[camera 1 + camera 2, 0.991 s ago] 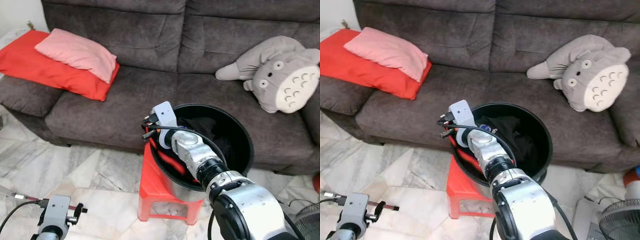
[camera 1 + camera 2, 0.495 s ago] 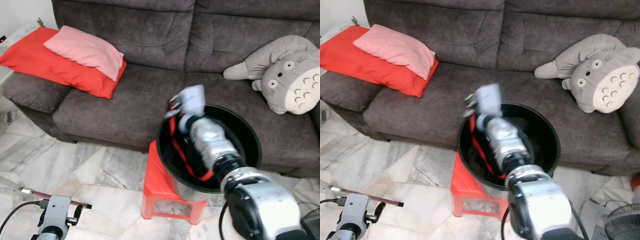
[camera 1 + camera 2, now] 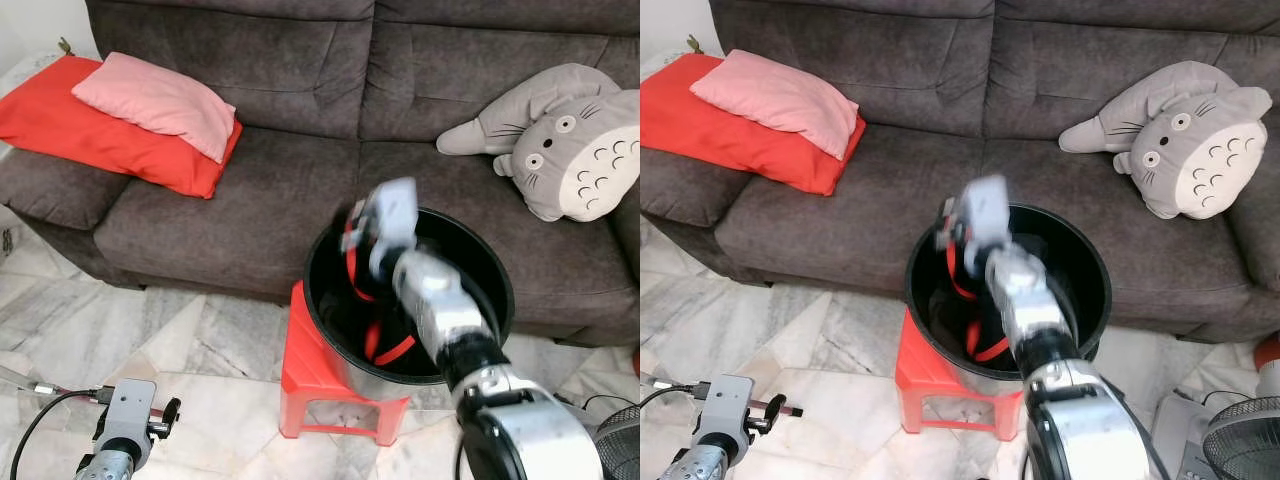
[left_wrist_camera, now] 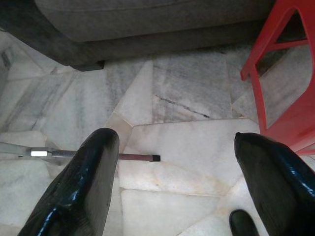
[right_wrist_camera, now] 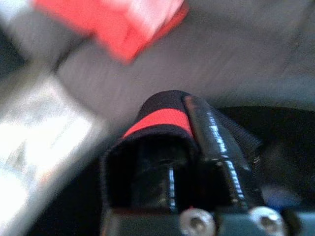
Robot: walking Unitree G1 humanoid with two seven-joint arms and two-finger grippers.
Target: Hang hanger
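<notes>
Between your right gripper's closed fingers sits black-and-red cloth; that arm reaches over the black bucket. Your left gripper hangs open.

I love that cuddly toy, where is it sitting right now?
The grey plush toy lies on the right-hand seat of the dark sofa, leaning against its backrest, behind and to the right of the black bucket.

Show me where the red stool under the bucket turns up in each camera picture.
Left eye view: red stool low, centre, under the black bucket.
Right eye view: low and left of centre.
Left wrist view: its leg and side along the right edge.
Right wrist view: too blurred to pick it out.
Shared landmark: the grey sofa behind it.
</notes>
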